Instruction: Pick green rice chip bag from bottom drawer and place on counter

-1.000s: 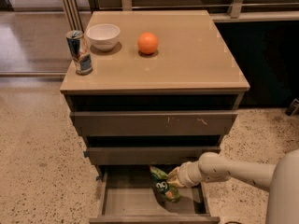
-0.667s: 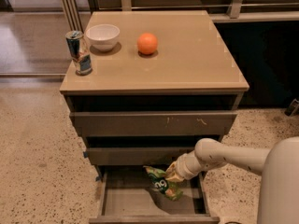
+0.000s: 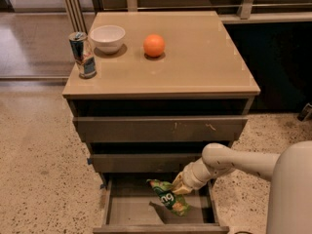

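Note:
The green rice chip bag (image 3: 167, 197) hangs above the floor of the open bottom drawer (image 3: 127, 212), its white "ng" letters showing. My gripper (image 3: 176, 187) reaches in from the right on a white arm and is shut on the bag's upper right edge, holding it lifted and tilted. The bag casts a shadow on the drawer floor. The counter (image 3: 195, 57) is the beige top of the cabinet, well above the gripper.
On the counter stand a silver-blue drink can (image 3: 83, 54) at the left edge, a white bowl (image 3: 107, 38) and an orange (image 3: 154, 45). The two upper drawers (image 3: 161, 128) stick out slightly above the bag. Speckled floor lies left and right.
The gripper has moved left and up with the bag, lifting it off the drawer floor toward the drawer's middle.

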`<state>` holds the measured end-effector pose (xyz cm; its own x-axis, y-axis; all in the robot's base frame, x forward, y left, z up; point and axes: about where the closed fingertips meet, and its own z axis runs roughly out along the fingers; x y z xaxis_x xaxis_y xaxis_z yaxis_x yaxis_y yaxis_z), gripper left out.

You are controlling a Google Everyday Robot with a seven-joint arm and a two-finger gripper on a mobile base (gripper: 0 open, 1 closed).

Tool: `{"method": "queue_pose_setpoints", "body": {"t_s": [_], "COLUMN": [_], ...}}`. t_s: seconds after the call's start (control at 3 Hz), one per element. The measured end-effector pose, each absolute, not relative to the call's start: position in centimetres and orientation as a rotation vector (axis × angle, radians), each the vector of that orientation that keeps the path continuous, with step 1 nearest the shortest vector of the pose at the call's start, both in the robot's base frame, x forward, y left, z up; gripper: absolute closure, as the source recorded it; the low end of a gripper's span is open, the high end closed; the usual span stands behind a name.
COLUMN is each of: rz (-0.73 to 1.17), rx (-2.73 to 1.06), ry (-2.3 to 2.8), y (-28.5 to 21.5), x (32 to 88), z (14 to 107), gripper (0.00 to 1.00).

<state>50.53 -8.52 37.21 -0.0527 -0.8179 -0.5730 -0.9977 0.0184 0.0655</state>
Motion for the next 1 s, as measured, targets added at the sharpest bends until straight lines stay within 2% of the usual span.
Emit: {"method": "queue_pose_setpoints", "body": {"t_s": [0.33,1.0], "rz": [0.654,0.635], "rx": [-1.887,-1.893], "ry": [1.897,1.849], "y": [-8.0,-4.4], "x": [50.1,47.9], "z": [39.3,50.7], "gripper": [1.0,1.0]}}
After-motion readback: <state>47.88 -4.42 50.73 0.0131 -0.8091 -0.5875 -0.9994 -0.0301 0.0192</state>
